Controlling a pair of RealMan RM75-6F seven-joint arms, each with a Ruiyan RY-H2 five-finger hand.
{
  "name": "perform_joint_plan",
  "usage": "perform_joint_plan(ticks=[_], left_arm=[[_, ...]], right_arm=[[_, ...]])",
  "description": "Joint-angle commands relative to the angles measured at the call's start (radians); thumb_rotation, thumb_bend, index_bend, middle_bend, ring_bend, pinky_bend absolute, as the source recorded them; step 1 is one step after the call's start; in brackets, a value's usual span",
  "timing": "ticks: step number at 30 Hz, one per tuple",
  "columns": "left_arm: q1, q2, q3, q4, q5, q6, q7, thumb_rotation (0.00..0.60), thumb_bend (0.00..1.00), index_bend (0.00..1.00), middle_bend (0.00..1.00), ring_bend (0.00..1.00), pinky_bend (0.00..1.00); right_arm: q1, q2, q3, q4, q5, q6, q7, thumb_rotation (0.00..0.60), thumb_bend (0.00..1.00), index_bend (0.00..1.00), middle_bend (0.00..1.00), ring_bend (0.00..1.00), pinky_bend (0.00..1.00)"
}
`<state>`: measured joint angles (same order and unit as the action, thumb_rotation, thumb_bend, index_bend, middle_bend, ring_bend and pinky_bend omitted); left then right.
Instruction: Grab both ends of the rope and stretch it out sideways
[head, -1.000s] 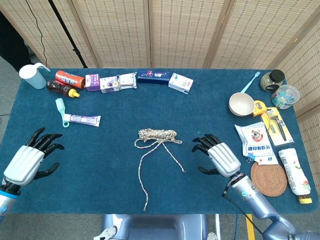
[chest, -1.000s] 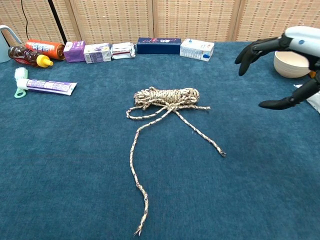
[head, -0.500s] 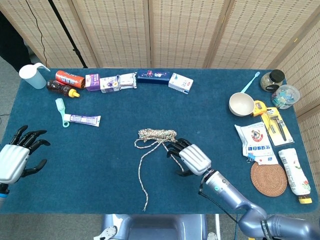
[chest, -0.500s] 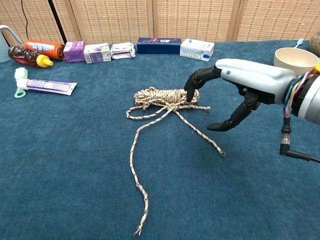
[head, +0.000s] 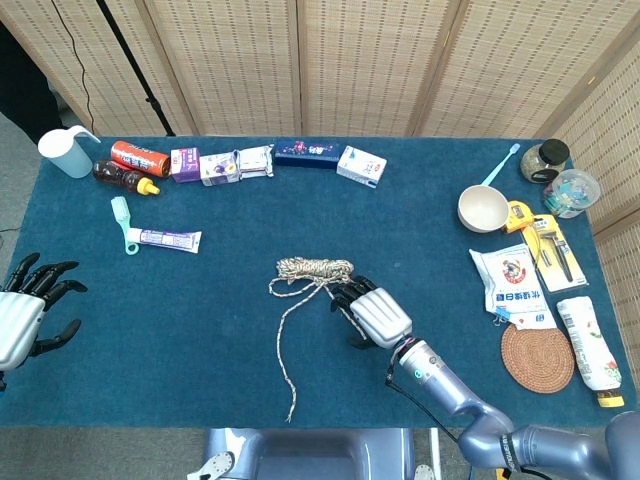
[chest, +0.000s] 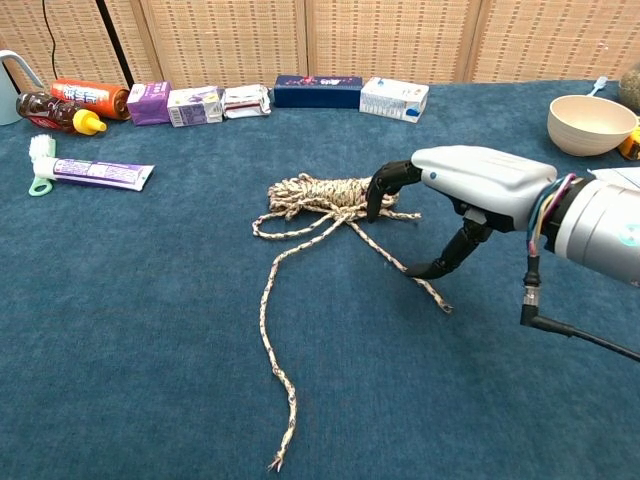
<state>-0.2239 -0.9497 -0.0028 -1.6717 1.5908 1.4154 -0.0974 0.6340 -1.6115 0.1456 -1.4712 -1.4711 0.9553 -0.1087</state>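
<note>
The table (head: 200, 330) is covered in matt blue cloth with a fine nap. The rope (chest: 335, 195) is rough braided fibre, speckled tan and white. The right hand (chest: 455, 195) has a smooth, glossy pale plastic shell and matt black fingers (chest: 385, 185). Near the right edge, the bowl (head: 483, 208) looks smooth and glazed; the coaster (head: 537, 356) is coiled woven fibre.

A blue table (head: 200, 330) carries everything. Far beyond the right hand (head: 372, 316), a row runs along the back edge: white pitcher (head: 64, 152), red can (head: 139, 157), brown bottle (head: 126, 178), several small cartons (head: 215, 166), a dark blue box (head: 309, 152) and a white box (head: 361, 167). A toothpaste tube (head: 163, 238) lies near a green toothbrush (head: 122, 216). To the hand's right sit a bowl (head: 482, 208), a white packet (head: 515, 285) and a woven coaster (head: 537, 355).
</note>
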Motion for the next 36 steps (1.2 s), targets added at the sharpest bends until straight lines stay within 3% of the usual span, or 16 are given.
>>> perform_joint_plan(ticks=[1, 36], left_arm=[[0.003, 0.003, 0.002, -0.002, -0.002, 0.0, 0.003, 0.6, 0.28, 0.36, 0.19, 0.17, 0.0], [0.021, 0.006, 0.005, 0.008, -0.01, -0.01, -0.002, 0.6, 0.28, 0.36, 0.19, 0.17, 0.0]], right_arm=[[-0.004, -0.015, -0.006, 0.013, 0.015, 0.008, -0.015, 0.6, 0.23, 0.32, 0.2, 0.2, 0.13], [-0.024, -0.138, -0.06, 0.175, 0.041, 0.069, -0.104, 0.6, 0.23, 0.31, 0.19, 0.2, 0.13]])
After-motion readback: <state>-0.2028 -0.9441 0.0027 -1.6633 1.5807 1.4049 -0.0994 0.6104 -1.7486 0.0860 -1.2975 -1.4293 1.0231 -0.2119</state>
